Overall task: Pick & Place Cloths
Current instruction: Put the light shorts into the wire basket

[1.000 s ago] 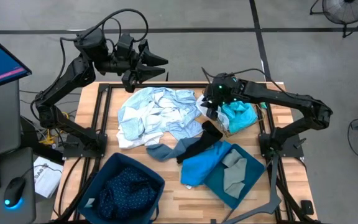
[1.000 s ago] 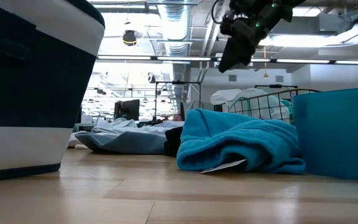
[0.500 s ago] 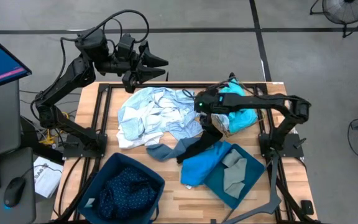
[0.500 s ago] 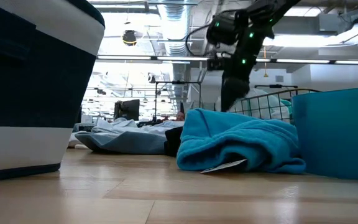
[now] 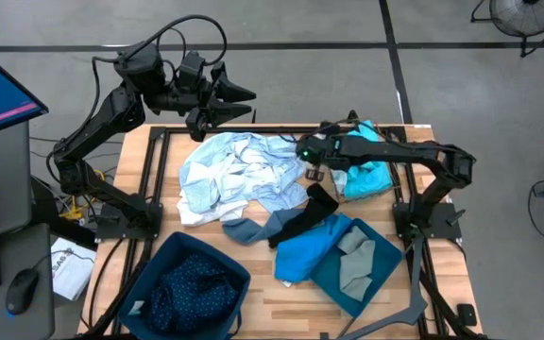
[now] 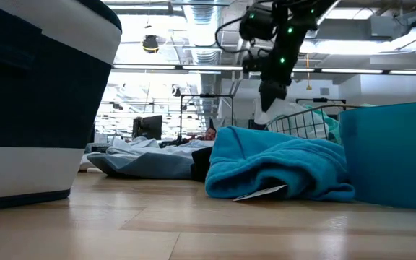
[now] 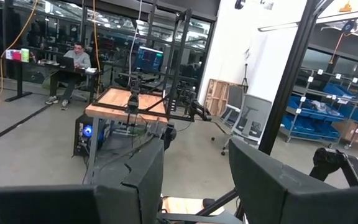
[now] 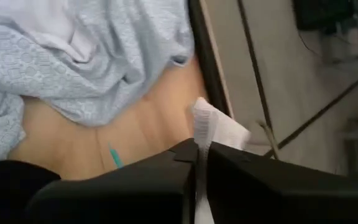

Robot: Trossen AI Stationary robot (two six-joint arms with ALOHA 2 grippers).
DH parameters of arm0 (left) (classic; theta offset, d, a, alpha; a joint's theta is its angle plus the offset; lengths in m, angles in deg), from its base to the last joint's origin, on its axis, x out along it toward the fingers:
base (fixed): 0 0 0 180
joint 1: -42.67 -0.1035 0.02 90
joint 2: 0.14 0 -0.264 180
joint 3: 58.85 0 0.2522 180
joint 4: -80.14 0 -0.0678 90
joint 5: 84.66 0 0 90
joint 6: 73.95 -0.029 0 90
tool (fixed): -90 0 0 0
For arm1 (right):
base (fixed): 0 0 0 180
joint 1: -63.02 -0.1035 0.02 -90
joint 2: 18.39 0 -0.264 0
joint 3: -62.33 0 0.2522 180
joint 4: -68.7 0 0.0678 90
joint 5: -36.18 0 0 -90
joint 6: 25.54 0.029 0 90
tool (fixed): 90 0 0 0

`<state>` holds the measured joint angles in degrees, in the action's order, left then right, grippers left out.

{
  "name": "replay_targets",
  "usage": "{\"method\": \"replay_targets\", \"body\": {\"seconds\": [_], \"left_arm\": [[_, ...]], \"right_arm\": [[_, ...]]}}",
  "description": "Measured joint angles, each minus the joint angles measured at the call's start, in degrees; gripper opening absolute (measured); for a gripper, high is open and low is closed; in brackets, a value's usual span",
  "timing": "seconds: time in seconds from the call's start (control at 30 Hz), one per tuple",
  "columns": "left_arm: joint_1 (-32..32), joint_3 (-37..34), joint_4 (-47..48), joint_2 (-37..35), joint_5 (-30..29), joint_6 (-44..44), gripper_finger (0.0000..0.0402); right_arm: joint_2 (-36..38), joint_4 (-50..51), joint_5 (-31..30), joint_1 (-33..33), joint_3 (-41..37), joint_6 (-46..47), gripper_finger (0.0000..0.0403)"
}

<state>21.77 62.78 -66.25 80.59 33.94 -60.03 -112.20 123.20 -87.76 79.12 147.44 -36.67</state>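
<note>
While your right gripper [image 5: 314, 173] is pinching a white cloth [image 8: 219, 132] between closed fingers above the table beside the basket [image 6: 303, 121], much is still waiting: pale blue cloths [image 5: 234, 175] and a black one [image 5: 302, 219] are lying on the table [image 5: 263, 302]. Navy is sitting in one bin [image 5: 173, 250], grey in the other [image 5: 382, 257]. Your left gripper [image 5: 239, 101] is idling, fingers apart, beyond the far edge.

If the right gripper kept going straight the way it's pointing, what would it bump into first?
Probably the pale blue cloth. The right gripper, shut on a white cloth, points over a strip of bare table toward that crumpled pile. How far off it lies is hard to judge.
</note>
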Motion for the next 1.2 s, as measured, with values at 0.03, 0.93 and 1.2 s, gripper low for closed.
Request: {"method": "replay_targets", "body": {"seconds": [0.03,0.93,1.2], "left_arm": [[0.0,0.0,0.1,0.0,0.0,0.0,0.0163],[0.0,0.0,1.7,0.0,0.0,0.0,0.0163],[0.0,0.0,1.8,0.0,0.0,0.0,0.0163]], "right_arm": [[1.0,1.6,-0.7,0.2,0.3,1.3,0.0006],[4.4,-5.5,25.4,16.1,-28.5,19.5,0.0000],[5.7,-5.0,27.1,17.5,-28.8,12.9,0.0009]]}}
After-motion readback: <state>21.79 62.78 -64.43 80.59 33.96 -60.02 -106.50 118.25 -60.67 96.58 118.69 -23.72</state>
